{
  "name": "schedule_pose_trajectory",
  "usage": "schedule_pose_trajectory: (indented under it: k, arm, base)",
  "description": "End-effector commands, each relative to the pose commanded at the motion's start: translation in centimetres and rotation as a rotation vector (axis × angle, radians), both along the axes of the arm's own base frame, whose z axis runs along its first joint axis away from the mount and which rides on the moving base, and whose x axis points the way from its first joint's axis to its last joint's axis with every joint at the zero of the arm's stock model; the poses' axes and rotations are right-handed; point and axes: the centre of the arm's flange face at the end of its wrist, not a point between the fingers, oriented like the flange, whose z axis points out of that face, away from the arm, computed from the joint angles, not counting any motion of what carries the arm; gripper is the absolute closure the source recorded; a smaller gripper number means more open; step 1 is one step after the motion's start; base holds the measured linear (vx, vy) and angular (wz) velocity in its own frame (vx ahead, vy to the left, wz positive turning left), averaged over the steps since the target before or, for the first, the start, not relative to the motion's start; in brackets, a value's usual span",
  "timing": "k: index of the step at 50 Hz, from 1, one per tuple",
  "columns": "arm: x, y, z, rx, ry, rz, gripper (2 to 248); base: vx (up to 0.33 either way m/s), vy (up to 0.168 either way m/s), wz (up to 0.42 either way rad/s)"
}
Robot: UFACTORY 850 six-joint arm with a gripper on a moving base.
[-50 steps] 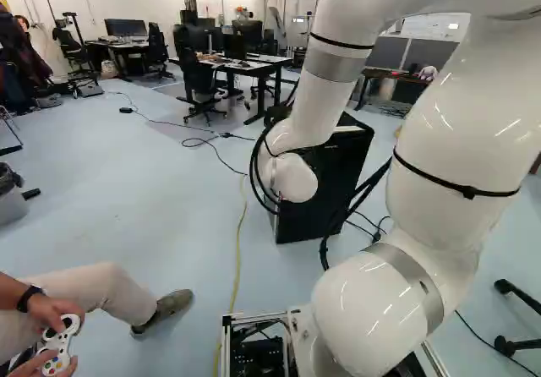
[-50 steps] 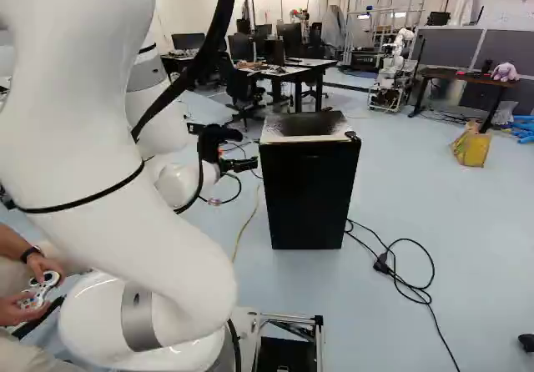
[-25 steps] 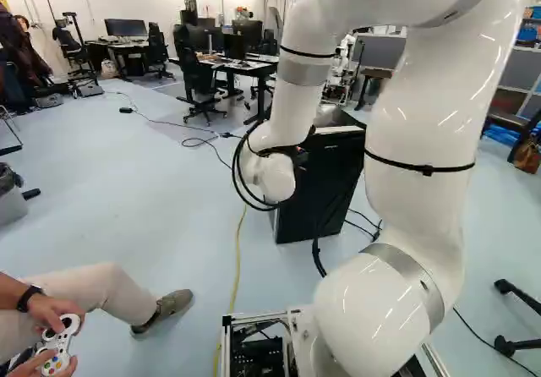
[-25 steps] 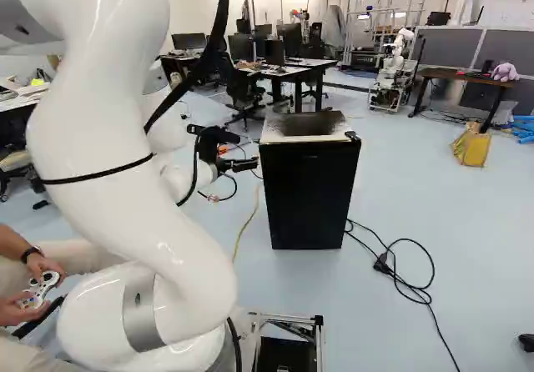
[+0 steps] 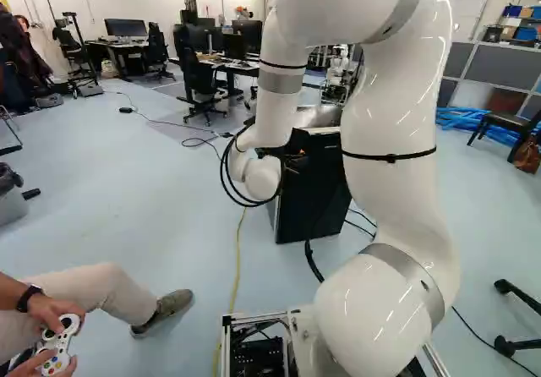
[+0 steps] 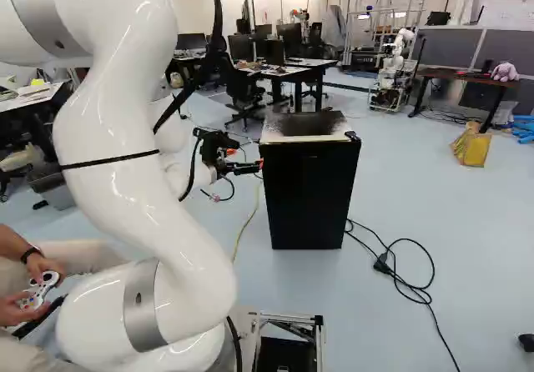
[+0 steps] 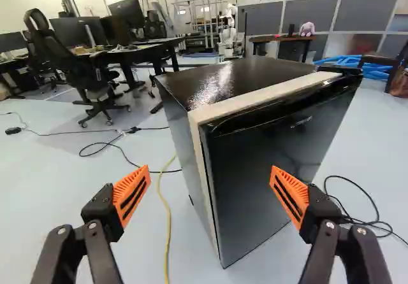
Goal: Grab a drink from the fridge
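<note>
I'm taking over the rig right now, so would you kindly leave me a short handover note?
Tool: open, holding nothing, its fingers wide apart; the near upright edge of the fridge stands ahead, between them in the wrist view. I can't tell whether it touches.
Fridge: upright on the floor ahead of the base, door shut.
Drink: none in sight; presumably inside.
Done: the arm is at the fridge.
Left: open the door, find a drink, grip it, bring it out.
Mind the yellow cable on the floor beside the fridge.
</note>
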Motion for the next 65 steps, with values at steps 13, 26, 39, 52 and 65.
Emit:
schedule_pose_trajectory:
  k: [13,26,39,52,65]
  arm:
    - [1.3,0.4,-1.5,-0.014,-0.011,-0.092,3]
    - [2.4,0.9,-3.1,-0.03,-0.023,-0.184,3]
    - [3.8,1.7,-4.0,-0.035,-0.041,-0.229,3]
    - [5.3,2.8,-4.2,-0.024,-0.059,-0.225,3]
    - [6.6,3.2,-4.4,-0.015,-0.073,-0.229,3]
  base:
    - [0.0,0.0,0.0]
    - [0.0,0.0,0.0]
    - [0.0,0.0,0.0]
    - [0.0,0.0,0.0]
    - [0.0,0.0,0.0]
